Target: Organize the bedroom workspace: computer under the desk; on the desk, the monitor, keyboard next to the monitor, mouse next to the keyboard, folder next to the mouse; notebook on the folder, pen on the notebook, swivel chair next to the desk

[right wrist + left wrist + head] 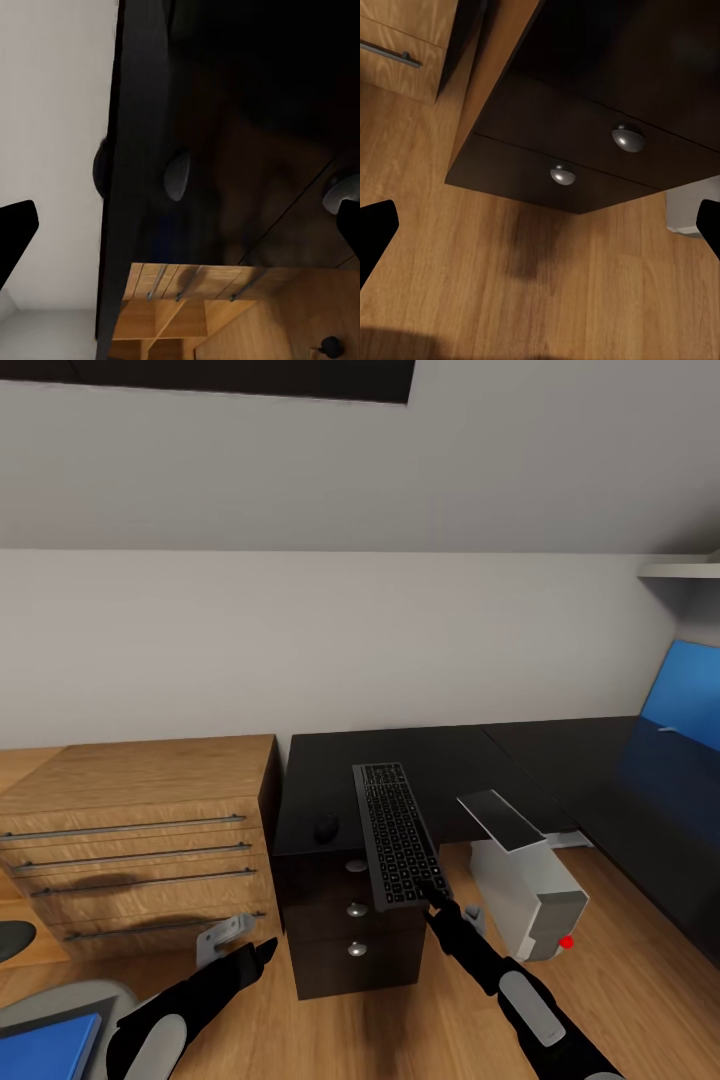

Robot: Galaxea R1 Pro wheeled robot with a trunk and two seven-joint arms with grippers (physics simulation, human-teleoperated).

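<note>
The black keyboard (397, 835) lies lengthwise across the left end of the black desk (455, 755), its near end jutting out past the front edge over the drawers. My right gripper (436, 893) is at that near end; in the right wrist view its fingertips (16, 238) stand far apart, so it is open. A dark mouse (326, 827) sits on the desk left of the keyboard. The blue monitor (686, 685) stands on the desk's right wing. The white computer (528, 885) is on the floor in the desk's inner corner. A blue folder (45, 1048) lies on the grey swivel chair (70, 1000). My left gripper (263, 950) hangs open before the drawers.
Black desk drawers with round knobs (628, 139) are directly ahead of both arms. A wooden dresser (140, 840) with long bar handles stands against the desk's left side. The floor is wood, and a white shelf (682, 570) juts from the wall at upper right.
</note>
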